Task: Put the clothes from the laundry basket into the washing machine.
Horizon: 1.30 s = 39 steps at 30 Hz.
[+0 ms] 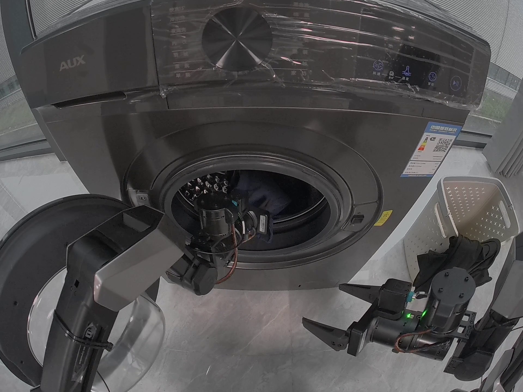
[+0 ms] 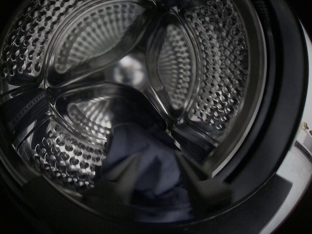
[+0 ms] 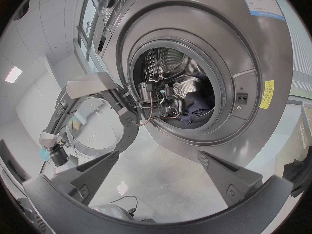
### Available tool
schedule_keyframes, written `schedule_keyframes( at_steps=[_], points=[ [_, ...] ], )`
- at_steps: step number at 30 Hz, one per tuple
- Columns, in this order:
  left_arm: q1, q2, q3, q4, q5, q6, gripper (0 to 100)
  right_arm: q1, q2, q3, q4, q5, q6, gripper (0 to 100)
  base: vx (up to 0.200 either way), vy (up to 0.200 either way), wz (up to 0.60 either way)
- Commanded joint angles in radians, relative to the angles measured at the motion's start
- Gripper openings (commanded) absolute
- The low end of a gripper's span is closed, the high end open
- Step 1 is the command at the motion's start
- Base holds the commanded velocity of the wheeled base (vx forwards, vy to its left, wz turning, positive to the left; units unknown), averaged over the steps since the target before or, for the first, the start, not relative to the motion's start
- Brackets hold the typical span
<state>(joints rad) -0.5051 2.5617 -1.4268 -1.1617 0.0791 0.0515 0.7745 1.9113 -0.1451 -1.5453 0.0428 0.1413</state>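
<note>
soft, even daylight lights the washing machine in the head view, and the plastic film over its panel throws streaky glare. the drum is dim, with hard glints on the perforated steel. close to the lens, the left gripper and the navy cloth are dark and blurred. both wrist views bow strongly and go black at the corners.

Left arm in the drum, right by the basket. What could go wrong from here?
1. The blue garment lies near the front of the drum, beside the left gripper, jaws open; withdrawing may drag it out.
2. The dark garment hangs over the laundry basket rim; the right gripper pulling it may tip the basket.
</note>
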Motion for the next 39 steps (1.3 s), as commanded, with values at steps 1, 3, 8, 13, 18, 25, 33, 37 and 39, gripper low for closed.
schedule_keyframes(
  at_steps=[1, 3, 8, 13, 18, 25, 33, 37, 39],
  points=[
    [-0.036, -0.141, 0.146, 0.057, -0.009, 0.018, 100, 0.003, 0.002, -0.001, -0.001, 0.0, 0.0, 100, 0.0, 0.0, 0.0],
    [-0.043, -0.143, 0.157, 0.063, -0.009, 0.027, 100, 0.005, 0.003, -0.001, 0.001, 0.0, 0.0, 100, 0.0, 0.0, 0.0],
    [-0.056, -0.127, 0.164, 0.062, -0.01, 0.034, 100, 0.006, 0.006, 0.001, 0.001, 0.0, 0.0, 100, 0.0, 0.0, 0.0],
    [-0.058, -0.084, 0.178, 0.059, -0.01, 0.054, 100, 0.006, 0.008, 0.001, 0.001, 0.0, 0.0, 100, 0.0, 0.0, 0.0],
    [-0.052, -0.051, 0.175, 0.056, -0.012, 0.073, 100, 0.006, 0.006, 0.001, -0.001, 0.0, 0.0, 100, 0.0, 0.0, 0.0],
    [-0.047, -0.034, 0.17, 0.054, -0.012, 0.076, 100, 0.006, 0.008, 0.001, -0.001, 0.0, 0.0, 100, 0.0, 0.0, 0.0],
    [-0.041, -0.008, 0.143, 0.051, -0.015, 0.074, 0, 0.006, 0.008, 0.001, 0.001, 0.0, 0.0, 100, 0.0, 0.0, 0.0],
    [-0.039, -0.005, 0.138, 0.051, -0.016, 0.073, 0, 0.006, 0.008, -0.001, -0.001, 0.0, 0.0, 100, 0.0, 0.0, 0.0],
    [-0.038, -0.006, 0.137, 0.051, -0.015, 0.073, 0, 0.006, 0.008, -0.001, 0.001, 0.0, 0.0, 100, 0.0, 0.0, 0.0]
  ],
)
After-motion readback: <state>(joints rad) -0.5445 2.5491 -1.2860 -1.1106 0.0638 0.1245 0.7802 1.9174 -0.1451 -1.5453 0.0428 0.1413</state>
